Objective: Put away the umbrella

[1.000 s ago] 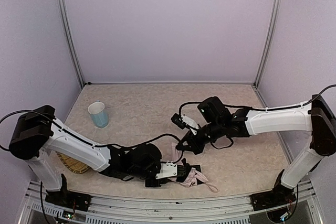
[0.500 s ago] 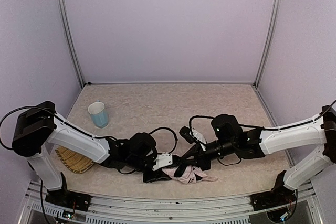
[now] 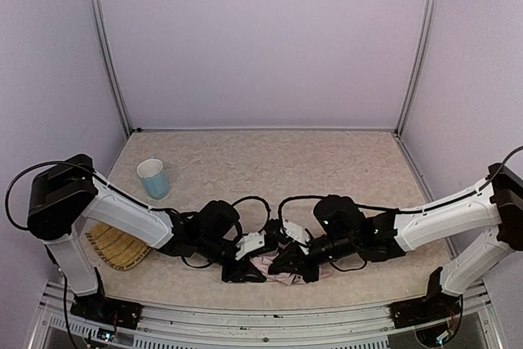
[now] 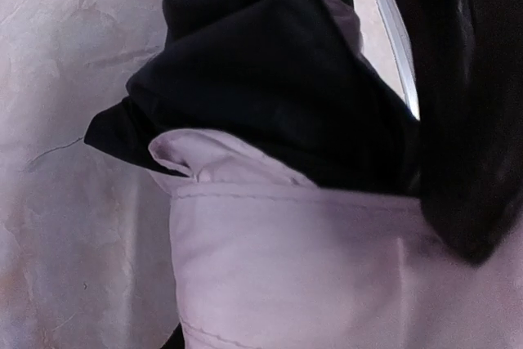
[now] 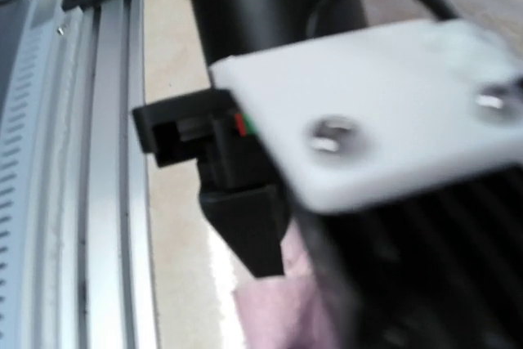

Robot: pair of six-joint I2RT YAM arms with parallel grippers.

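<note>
Umbrella [image 3: 268,268], a crumpled bundle of shiny pale pink fabric with black underside, lies at lower centre between left gripper [image 3: 243,272] and right gripper [image 3: 288,268]; its axis and either gripper's hold cannot be told.

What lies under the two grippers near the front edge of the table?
The umbrella, a crumpled pink and black bundle, lies under the left gripper and the right gripper. Its shaft and handle are hidden.

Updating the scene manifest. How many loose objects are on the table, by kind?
umbrella: 1
cup: 1
woven straw item: 1
Total: 3
</note>
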